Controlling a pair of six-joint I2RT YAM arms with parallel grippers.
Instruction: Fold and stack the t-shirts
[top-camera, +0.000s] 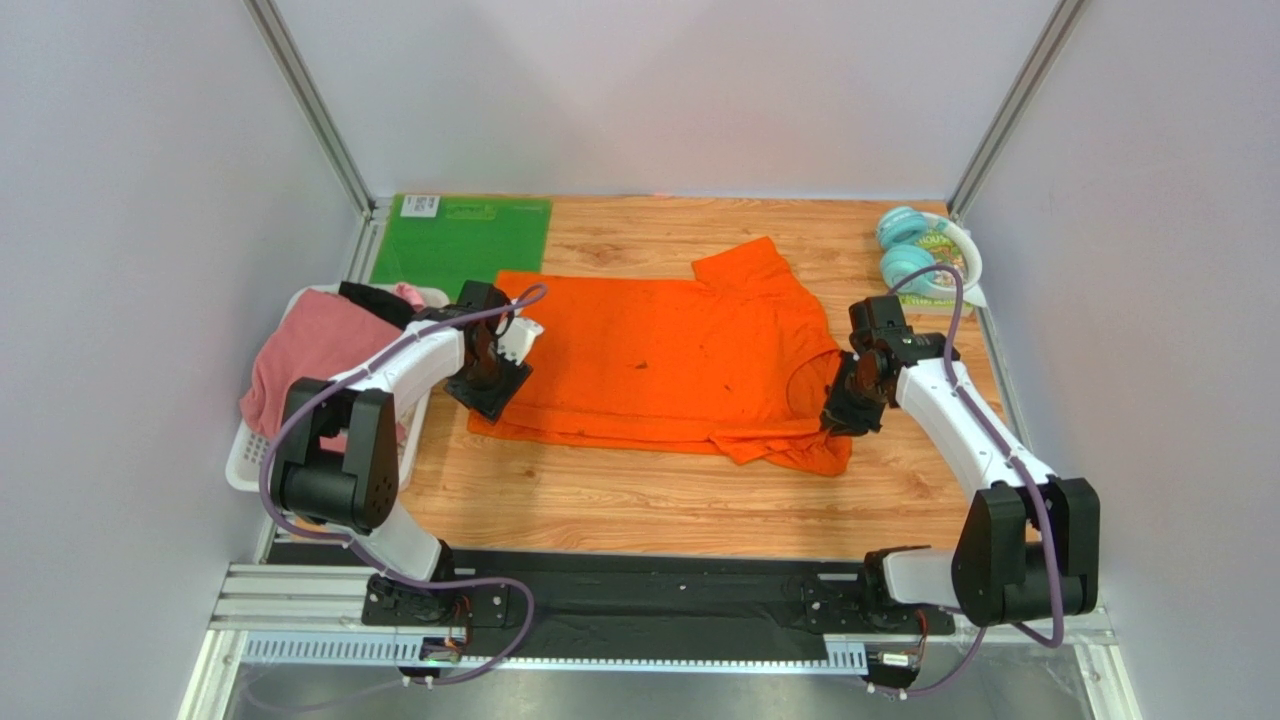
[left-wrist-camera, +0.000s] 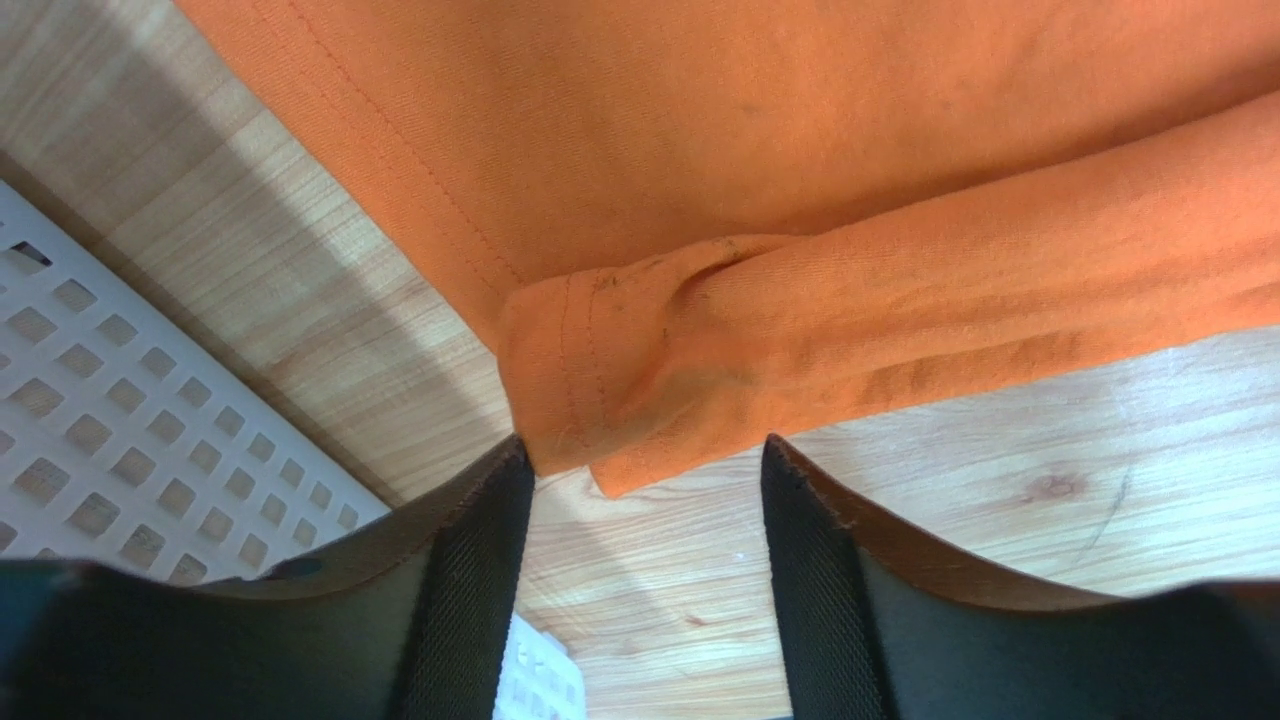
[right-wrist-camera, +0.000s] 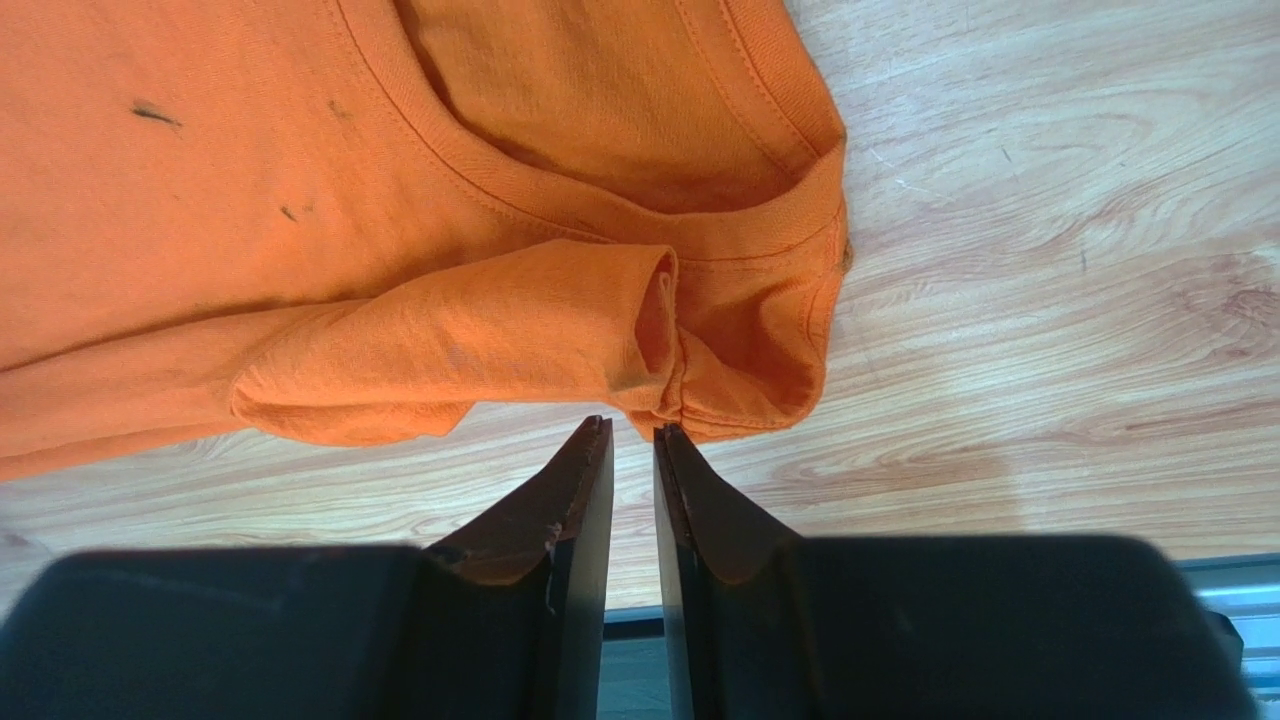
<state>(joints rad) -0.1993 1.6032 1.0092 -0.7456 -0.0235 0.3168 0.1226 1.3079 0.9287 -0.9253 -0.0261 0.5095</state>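
The orange t-shirt (top-camera: 661, 360) lies spread on the wooden table, its near edge folded over. My left gripper (top-camera: 489, 378) is at the shirt's left end. In the left wrist view the left gripper (left-wrist-camera: 646, 458) is open, and the folded orange corner (left-wrist-camera: 631, 405) reaches just between its fingertips without being pinched. My right gripper (top-camera: 839, 408) is at the collar end. Its jaws (right-wrist-camera: 633, 431) stand a narrow slit apart, with a fold of orange cloth (right-wrist-camera: 676, 375) below their tips. A pink t-shirt (top-camera: 308, 353) and a black t-shirt (top-camera: 376, 300) lie in the basket.
A white perforated basket (top-camera: 248, 458) stands at the table's left edge, close beside the left gripper; the basket wall (left-wrist-camera: 120, 435) shows in the left wrist view. A green mat (top-camera: 458, 240) lies at the back left. Teal round objects (top-camera: 909, 248) sit at the back right.
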